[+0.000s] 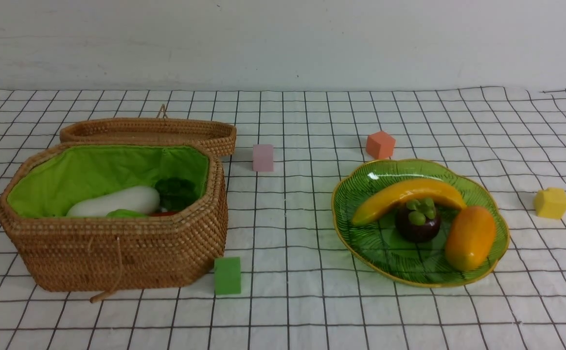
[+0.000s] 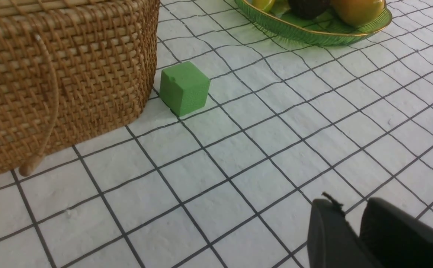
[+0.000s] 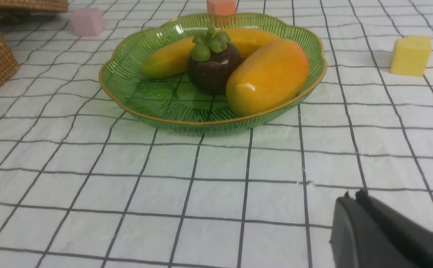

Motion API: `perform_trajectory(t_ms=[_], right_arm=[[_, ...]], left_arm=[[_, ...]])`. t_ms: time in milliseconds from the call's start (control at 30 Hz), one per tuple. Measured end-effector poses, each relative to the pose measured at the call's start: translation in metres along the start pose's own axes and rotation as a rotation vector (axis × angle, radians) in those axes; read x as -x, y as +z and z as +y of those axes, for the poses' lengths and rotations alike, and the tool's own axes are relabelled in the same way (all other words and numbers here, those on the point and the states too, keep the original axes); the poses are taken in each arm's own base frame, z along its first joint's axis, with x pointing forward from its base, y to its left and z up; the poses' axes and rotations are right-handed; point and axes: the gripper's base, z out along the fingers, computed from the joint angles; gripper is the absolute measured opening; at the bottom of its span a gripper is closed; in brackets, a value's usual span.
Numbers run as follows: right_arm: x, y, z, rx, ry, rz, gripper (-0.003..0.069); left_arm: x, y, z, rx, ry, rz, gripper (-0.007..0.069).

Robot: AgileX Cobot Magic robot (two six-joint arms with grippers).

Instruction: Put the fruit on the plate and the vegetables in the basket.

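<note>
Your banana (image 1: 404, 194), mangosteen (image 1: 417, 221) and mango (image 1: 470, 237) all lie on the green plate (image 1: 361, 243), while the white eggplant (image 1: 115, 201) rests inside the open basket (image 1: 117, 248) with a bit of light-green gourd (image 1: 125, 213) and something orange beside it. Your left gripper (image 2: 354, 216) hangs empty over the cloth with a narrow gap between its fingers. Your right gripper (image 3: 352, 199) is closed on nothing, near the plate.
</note>
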Motion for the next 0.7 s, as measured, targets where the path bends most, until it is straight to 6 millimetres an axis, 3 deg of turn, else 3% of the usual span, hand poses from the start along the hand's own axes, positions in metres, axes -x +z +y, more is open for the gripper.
perform_trajectory(t_ms=[700], right_arm=[[-0.0006,-0.0002,0.0004,0.004,0.01,0.01,-0.0002]], left_arm=[[0.0,0.0,0.0,0.0,0.0,0.0,0.0145]])
